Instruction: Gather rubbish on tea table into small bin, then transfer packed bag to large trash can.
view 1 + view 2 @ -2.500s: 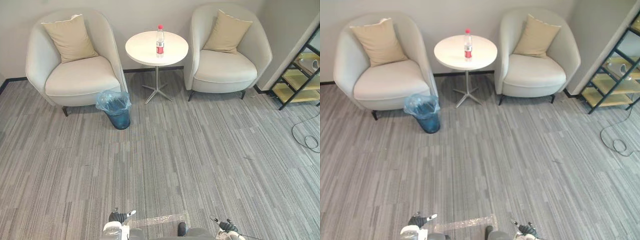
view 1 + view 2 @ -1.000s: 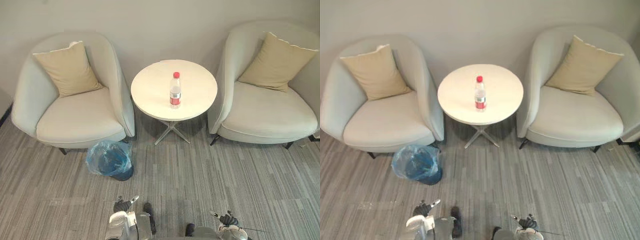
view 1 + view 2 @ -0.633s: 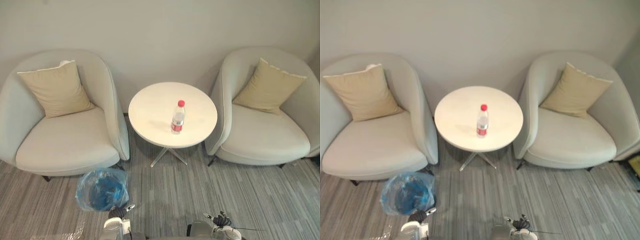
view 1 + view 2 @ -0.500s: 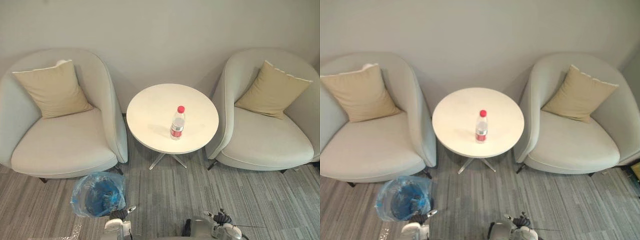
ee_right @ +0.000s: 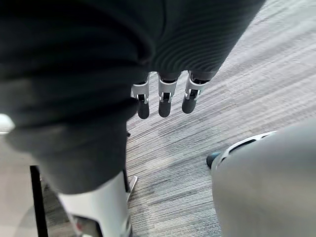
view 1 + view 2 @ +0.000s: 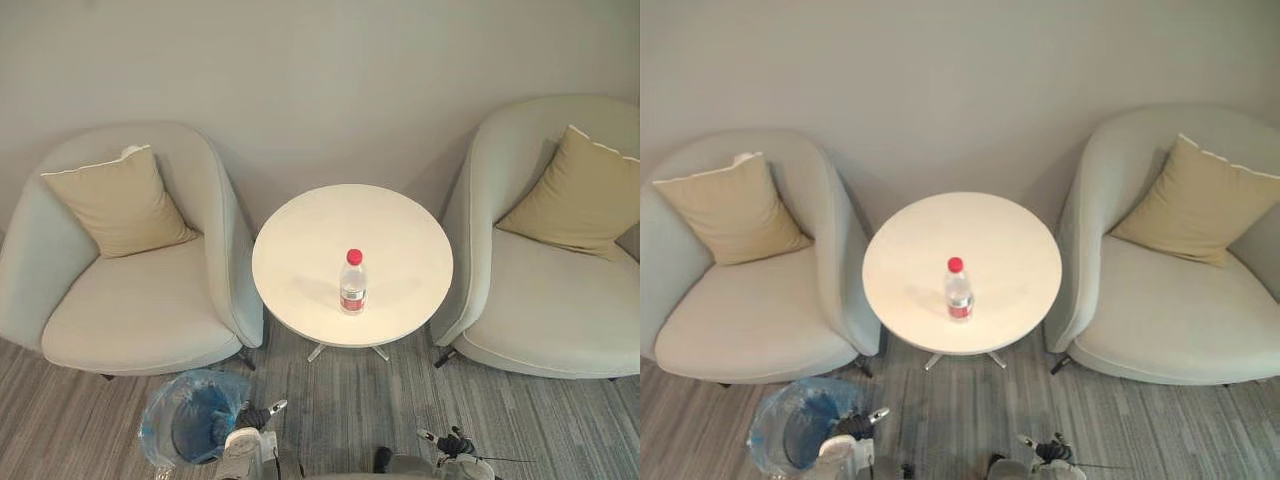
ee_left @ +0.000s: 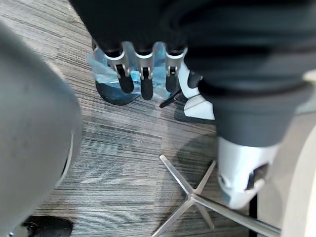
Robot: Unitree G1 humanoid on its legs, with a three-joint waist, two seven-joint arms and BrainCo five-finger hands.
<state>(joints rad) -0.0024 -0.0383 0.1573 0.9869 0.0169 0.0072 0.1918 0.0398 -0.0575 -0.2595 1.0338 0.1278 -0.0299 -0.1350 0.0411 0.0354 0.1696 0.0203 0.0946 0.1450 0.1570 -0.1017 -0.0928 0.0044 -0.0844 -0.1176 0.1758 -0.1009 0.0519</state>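
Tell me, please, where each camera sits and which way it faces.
Left eye view: head, looking down at tea table, bottle, small bin; left robot hand and right robot hand at bottom edge.
Right eye view: beside it, same scene.
Left wrist view: left wrist, facing down past its open fingers to the small bin.
Right wrist view: right wrist, facing carpet past its open fingers.
Shared: small bin, eye and left wrist views.

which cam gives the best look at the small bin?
Left eye view: the small bin shows nearly whole, open top visible. Right eye view has it at the bottom edge. Left wrist view: partly behind the left hand's fingers.
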